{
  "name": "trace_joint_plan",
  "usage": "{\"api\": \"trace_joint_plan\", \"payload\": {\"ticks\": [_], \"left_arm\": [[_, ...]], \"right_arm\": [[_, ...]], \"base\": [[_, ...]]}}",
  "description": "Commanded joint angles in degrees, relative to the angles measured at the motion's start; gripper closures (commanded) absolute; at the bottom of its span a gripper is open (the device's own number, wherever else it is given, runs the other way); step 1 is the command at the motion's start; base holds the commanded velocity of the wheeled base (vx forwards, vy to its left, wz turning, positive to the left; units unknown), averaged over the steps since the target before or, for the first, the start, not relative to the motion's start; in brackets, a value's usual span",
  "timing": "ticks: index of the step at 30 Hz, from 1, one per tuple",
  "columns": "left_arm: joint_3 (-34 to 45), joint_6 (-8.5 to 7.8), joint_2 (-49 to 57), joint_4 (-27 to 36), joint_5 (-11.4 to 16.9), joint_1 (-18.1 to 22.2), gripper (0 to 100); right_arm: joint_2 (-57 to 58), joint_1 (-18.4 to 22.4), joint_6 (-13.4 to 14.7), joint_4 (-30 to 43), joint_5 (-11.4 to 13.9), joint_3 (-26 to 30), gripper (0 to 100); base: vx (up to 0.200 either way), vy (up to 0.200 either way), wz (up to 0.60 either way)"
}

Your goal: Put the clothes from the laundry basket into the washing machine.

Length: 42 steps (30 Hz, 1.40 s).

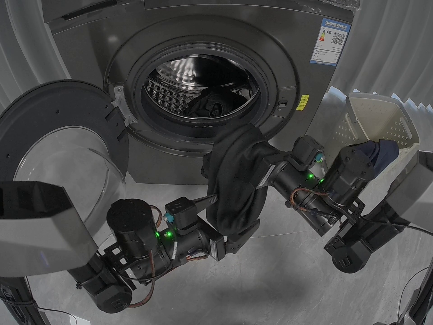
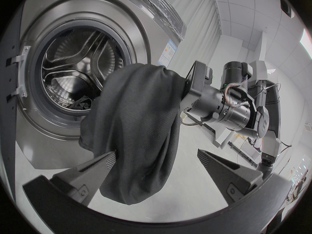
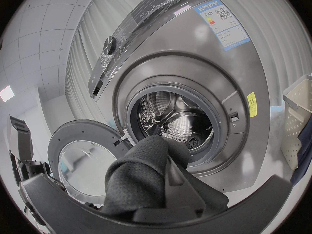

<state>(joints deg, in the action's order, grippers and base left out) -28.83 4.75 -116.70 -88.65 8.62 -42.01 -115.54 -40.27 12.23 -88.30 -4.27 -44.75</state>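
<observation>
Head view — right claw grips black garment before washing machine

The garment is black with a fine mesh weave. The washer is dark grey, with a blue-and-white label and a yellow sticker. The basket is cream with dotted holes; its cloth is navy.
</observation>
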Motion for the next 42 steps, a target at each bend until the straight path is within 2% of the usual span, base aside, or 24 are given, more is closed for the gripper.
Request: {"api": "trace_joint_plan", "payload": {"ticks": [1, 7, 12, 16, 19, 22, 25, 32, 33, 37, 40, 42], "left_arm": [[-2.63, -0.1, -3.97, -0.12, -0.18, -0.18, 0], [-7.47, -0.27, -8.63, -0.03, -1.15, 1.93, 0], [-12.74, -0.54, -12.24, -0.03, -4.31, 4.04, 0], [-14.68, -0.54, -13.2, -0.03, -4.93, 4.48, 0], [-16.61, -0.54, -14.61, -0.03, -5.1, 4.83, 0], [-17.49, -0.54, -15.49, -0.03, -5.1, 4.92, 0], [-18.54, -0.54, -16.19, -0.03, -5.37, 5.01, 0], [-21.09, -0.18, -16.72, -0.03, -8.18, 6.41, 0], [-21.18, -0.1, -16.63, -0.03, -8.27, 6.5, 100], [-21.79, 0.26, -16.19, -0.12, -8.36, 6.85, 100], [-22.06, 1.31, -15.31, -0.12, -8.44, 7.12, 100], [-21.79, 1.57, -13.29, -0.12, -9.06, 7.03, 100]], "right_arm": [[-0.65, -0.6, -0.01, -0.03, -0.04, -0.6, 100], [-0.03, -1.57, 0.08, -0.03, -0.13, 0.02, 100], [1.81, -3.33, 0.08, -0.03, -0.22, 1.86, 100], [2.43, -4.65, 0.08, -0.03, -0.3, 3.36, 100], [4.01, -6.67, 0.08, 0.05, -2.41, 5.03, 100], [4.45, -7.55, 0.08, 0.05, -2.85, 5.29, 100], [4.62, -7.72, 0.17, 0.05, -2.94, 5.64, 100], [4.89, -7.63, 0.17, 0.05, -2.94, 5.9, 100], [4.89, -7.63, 0.17, 0.05, -2.94, 5.9, 100], [5.77, -7.02, 0.69, 0.05, -2.94, 6.61, 100], [6.29, -6.23, 0.69, -0.03, -2.85, 7.49, 100], [6.47, -4.38, 0.78, -0.03, -2.76, 8.1, 100]], "base": [[0.0, 0.0, 0.0], [0.0, 0.0, 0.0], [0.0, 0.0, 0.0], [0.0, 0.0, 0.0], [0.0, 0.0, 0.0], [0.0, 0.0, 0.0], [0.0, 0.0, 0.0], [0.0, 0.0, 0.0], [0.0, 0.0, 0.0], [0.0, 0.0, 0.0], [0.0, 0.0, 0.0], [0.0, 0.0, 0.0]]}}
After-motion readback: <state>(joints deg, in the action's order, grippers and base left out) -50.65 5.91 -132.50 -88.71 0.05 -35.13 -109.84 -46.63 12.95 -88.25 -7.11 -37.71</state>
